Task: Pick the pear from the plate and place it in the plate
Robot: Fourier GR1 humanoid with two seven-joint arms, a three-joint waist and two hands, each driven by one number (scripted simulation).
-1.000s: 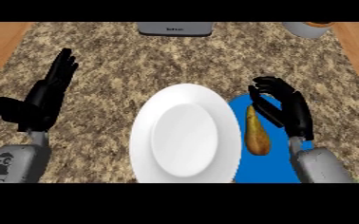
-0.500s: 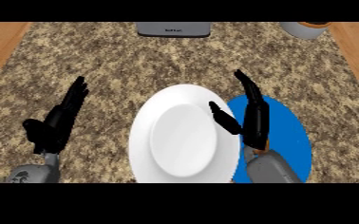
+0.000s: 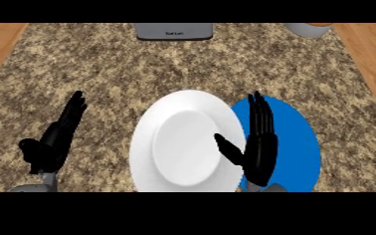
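A white plate (image 3: 183, 144) lies at the counter's front middle, with nothing on it. Just right of it is a blue plate (image 3: 297, 139), partly under the white one's rim. My right hand (image 3: 258, 149) stands edge-on over the blue plate's left part, fingers straight and pointing away, thumb reaching over the white plate's rim. No pear shows; the spot where it lay is behind this hand. My left hand (image 3: 55, 142) rests open at the left over the counter, fingers up.
A grey box-like appliance (image 3: 174, 31) sits at the counter's far edge in the middle. A pale cup (image 3: 312, 29) stands at the far right. Wooden strips (image 3: 9, 35) border the stone top at both sides.
My right hand swung left from beside the pear to over the blue plate's left part, and its fingers straightened. The pear went out of sight. The left hand dropped lower.
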